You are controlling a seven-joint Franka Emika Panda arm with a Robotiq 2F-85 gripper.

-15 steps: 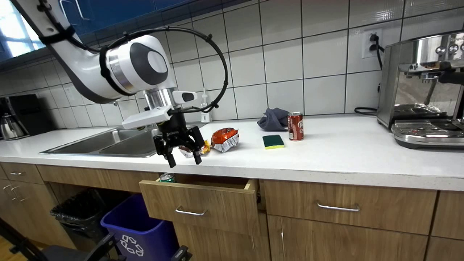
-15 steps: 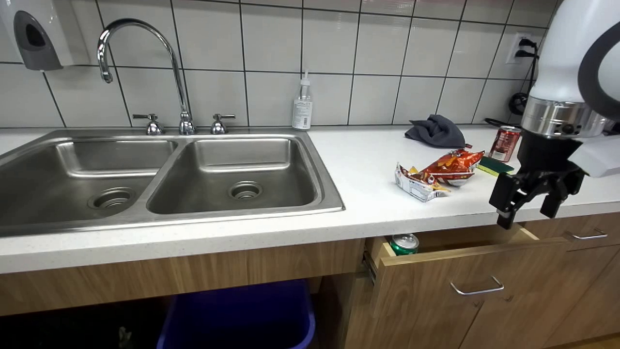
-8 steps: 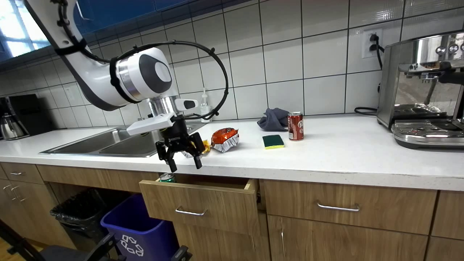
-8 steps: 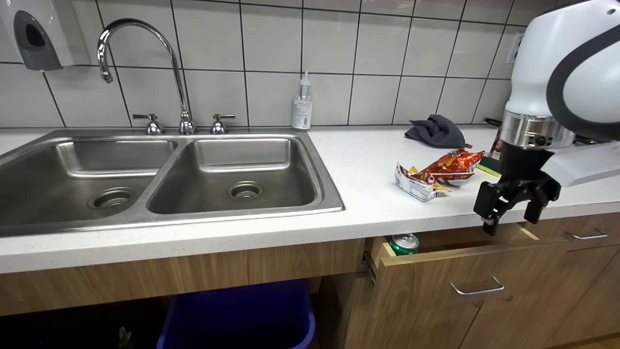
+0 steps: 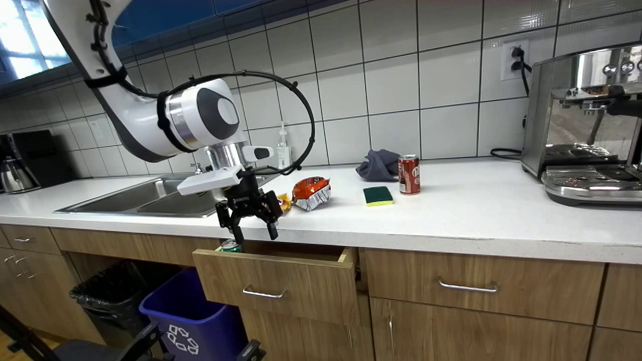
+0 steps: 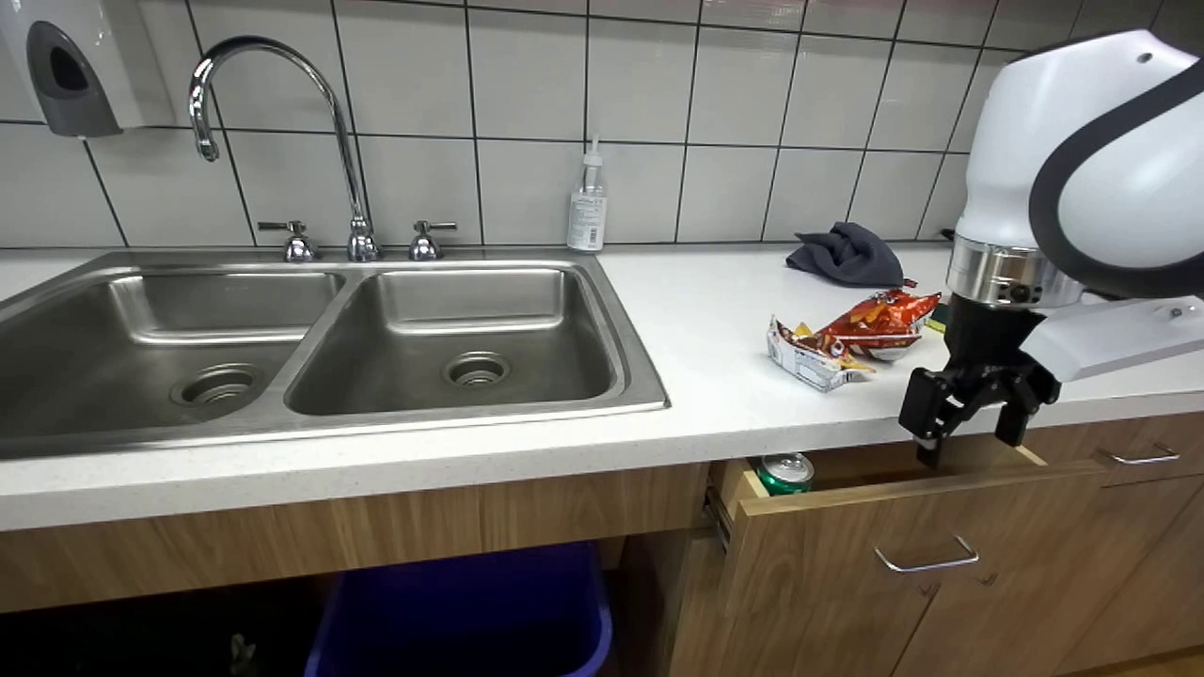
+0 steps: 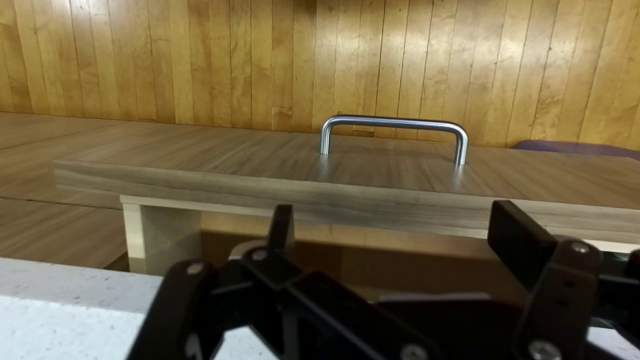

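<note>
Around me I see a kitchen: steel double-bowl sink (image 6: 310, 346), arched chrome faucet (image 6: 345, 150), boxy silver espresso machine (image 5: 592, 123).

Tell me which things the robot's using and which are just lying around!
Probably in the job:
open gripper
open drawer below it
perhaps the green can inside

Probably just lying around on the counter:
red can
sponge
dark cloth
red snack bag
</note>
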